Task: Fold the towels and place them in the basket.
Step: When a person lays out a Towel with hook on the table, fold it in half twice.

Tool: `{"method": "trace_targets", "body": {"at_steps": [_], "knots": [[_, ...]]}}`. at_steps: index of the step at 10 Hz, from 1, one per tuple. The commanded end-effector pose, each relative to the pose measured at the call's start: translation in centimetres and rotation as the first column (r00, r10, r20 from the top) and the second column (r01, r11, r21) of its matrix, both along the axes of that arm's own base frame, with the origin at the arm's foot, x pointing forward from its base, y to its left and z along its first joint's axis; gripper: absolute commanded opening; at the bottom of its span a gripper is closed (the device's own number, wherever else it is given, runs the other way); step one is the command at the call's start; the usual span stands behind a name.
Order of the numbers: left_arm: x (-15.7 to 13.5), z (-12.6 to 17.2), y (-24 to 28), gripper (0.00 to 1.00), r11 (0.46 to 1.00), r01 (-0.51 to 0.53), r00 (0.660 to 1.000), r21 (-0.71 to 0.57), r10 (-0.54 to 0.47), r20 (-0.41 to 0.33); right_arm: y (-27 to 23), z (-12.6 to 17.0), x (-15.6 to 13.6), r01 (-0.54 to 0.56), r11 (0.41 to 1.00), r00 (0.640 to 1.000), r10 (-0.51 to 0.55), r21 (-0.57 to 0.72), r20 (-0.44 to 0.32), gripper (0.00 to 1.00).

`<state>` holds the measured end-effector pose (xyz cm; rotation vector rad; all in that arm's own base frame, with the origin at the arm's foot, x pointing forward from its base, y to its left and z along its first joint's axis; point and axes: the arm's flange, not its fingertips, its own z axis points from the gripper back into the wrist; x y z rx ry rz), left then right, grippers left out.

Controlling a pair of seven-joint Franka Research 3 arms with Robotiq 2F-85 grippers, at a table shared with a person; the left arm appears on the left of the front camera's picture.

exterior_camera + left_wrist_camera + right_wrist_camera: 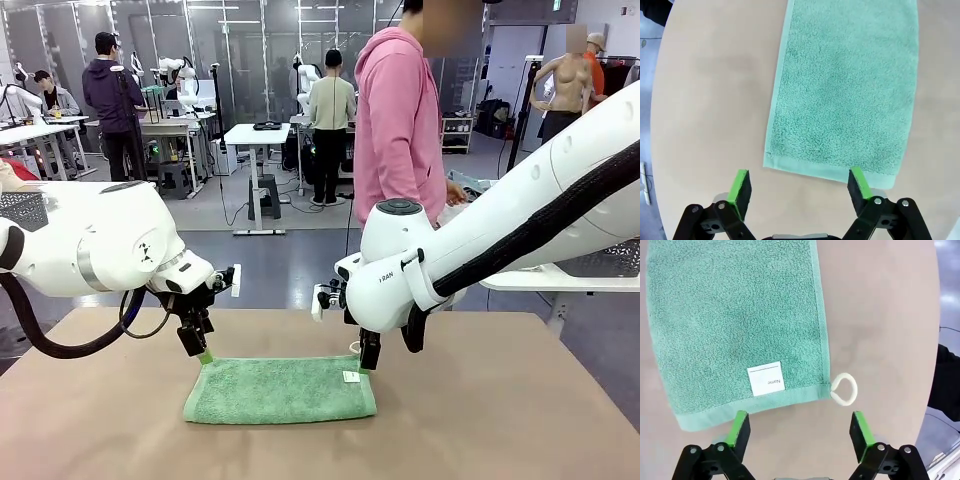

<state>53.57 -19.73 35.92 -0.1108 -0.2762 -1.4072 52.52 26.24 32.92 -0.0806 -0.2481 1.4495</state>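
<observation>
Mint green rectangular terry towel (280,390) flat on the tan table (520,420), open grippers at its far edge.
The left gripper (203,350), black with green pads, hangs at the towel's far left corner, jaws wide apart, empty; the right gripper (368,362), equally spread, stands at the far right corner by a white name label (765,378) and small white cord loop (844,389). Beyond stands a person in a pink hoodie (398,130).

Bright, even light falls from above on the matte table (500,420). The towel (280,390) throws only a thin, soft shadow. All 3 pictures are sharp; the 2 wrist views bow the table's edge.
</observation>
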Motion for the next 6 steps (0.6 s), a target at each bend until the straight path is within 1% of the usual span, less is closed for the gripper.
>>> {"method": "trace_targets", "body": {"at_steps": [1,2,3,4,5,6], "knots": [[0.0,0.0,0.0,0.97,1.000,0.000,1.000,0.000,0.000,0.000,0.0,0.0,0.0,0.000,1.000,1.000,0.000,0.000,0.000,1.00],[-1.0,2.6,0.7,0.97,1.000,0.000,1.000,0.003,-0.001,0.018,-0.6,2.2,-1.9,0.118,0.993,0.992,-0.119,0.023,0.048,1.00],[-3.0,5.5,1.6,0.97,0.999,-0.030,0.999,0.024,0.031,-0.039,-1.2,3.6,-3.6,0.276,0.961,0.960,-0.277,0.010,0.050,1.00],[-5.3,8.5,2.5,0.97,0.997,-0.070,0.994,0.014,0.071,-0.080,-1.5,4.3,-4.7,0.406,0.914,0.913,-0.405,0.000,0.056,1.00],[-7.8,12.1,3.9,0.97,0.990,-0.144,0.988,-0.005,0.144,-0.055,-1.3,5.0,-5.8,0.512,0.859,0.855,-0.512,0.022,0.089,1.00],[-10.1,14.8,4.9,0.97,0.980,-0.197,0.975,-0.043,0.191,-0.113,-0.8,5.5,-6.4,0.598,0.800,0.798,-0.599,0.036,0.064,1.00]]}}
